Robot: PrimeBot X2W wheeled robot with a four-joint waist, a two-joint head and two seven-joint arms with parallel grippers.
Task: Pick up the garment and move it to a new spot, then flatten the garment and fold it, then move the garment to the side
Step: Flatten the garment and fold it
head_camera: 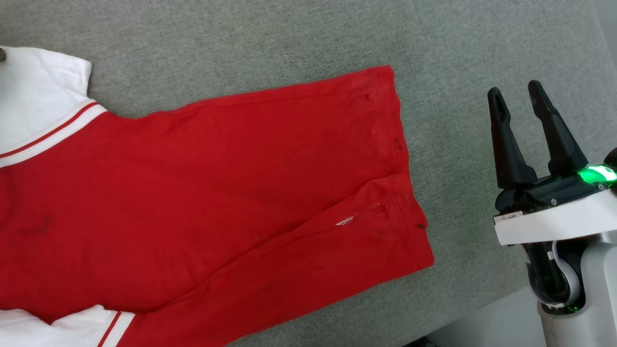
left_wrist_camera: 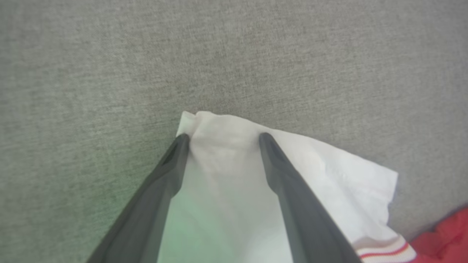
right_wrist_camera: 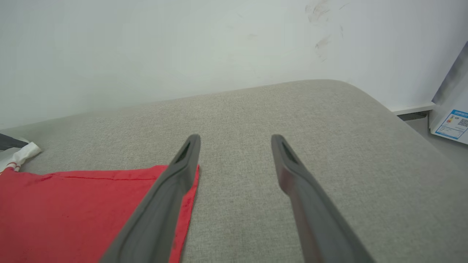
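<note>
Grey cushion (head_camera: 289,38) holds the red jersey (head_camera: 193,193), lying spread out. Your left claw (left_wrist_camera: 225,136) is wide open over its white sleeve (left_wrist_camera: 329,175); your right claw (head_camera: 515,86), open and empty, sits just beside the hem (head_camera: 400,144). Pinch the sleeve edge gently, then pull it smooth.

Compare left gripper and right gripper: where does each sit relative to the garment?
Place: left gripper is over the white sleeve of the garment; right gripper is clear of it, beyond the red hem.
Beneath the fingers: white cloth for the left gripper, bare grey cushion for the right gripper.
Shared: both open, neither holding anything.
</note>
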